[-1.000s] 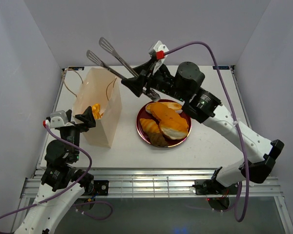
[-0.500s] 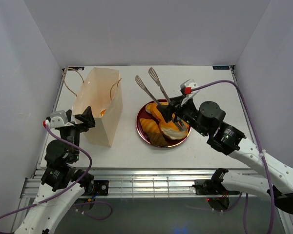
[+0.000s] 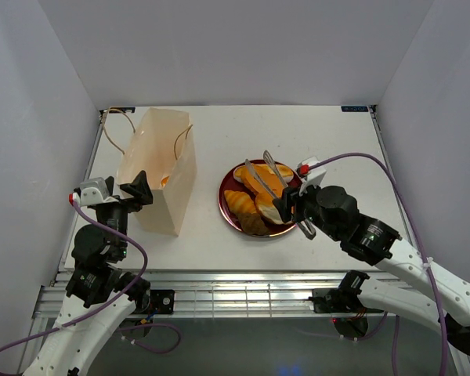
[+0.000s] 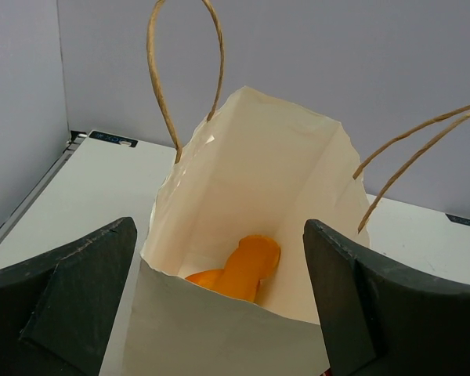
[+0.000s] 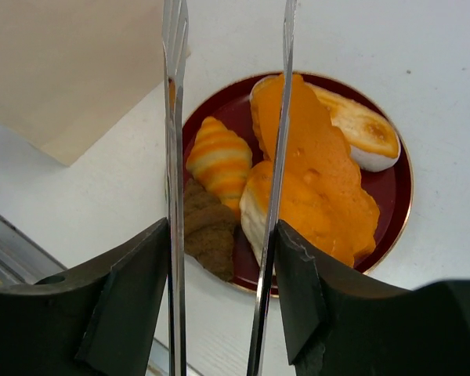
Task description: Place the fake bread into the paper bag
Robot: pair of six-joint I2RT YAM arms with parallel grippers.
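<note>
The right gripper (image 3: 288, 205), jaws clenched on thin metal tongs (image 5: 173, 157), holds their spread blades well above the glossy orange flat toy loaf (image 5: 321, 157), roughly lengthwise; the left gripper (image 3: 139, 188) gapes, released.

Paper bag (image 3: 163, 192) upright, open, one orange pastry (image 4: 243, 266) inside; remaining fake bread (image 3: 266, 186) piled on red plate (image 5: 393, 190).

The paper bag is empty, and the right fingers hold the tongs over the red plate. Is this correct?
No. The paper bag holds one orange bread, as the left wrist view shows. The right fingers hold the tongs over the red plate.
</note>
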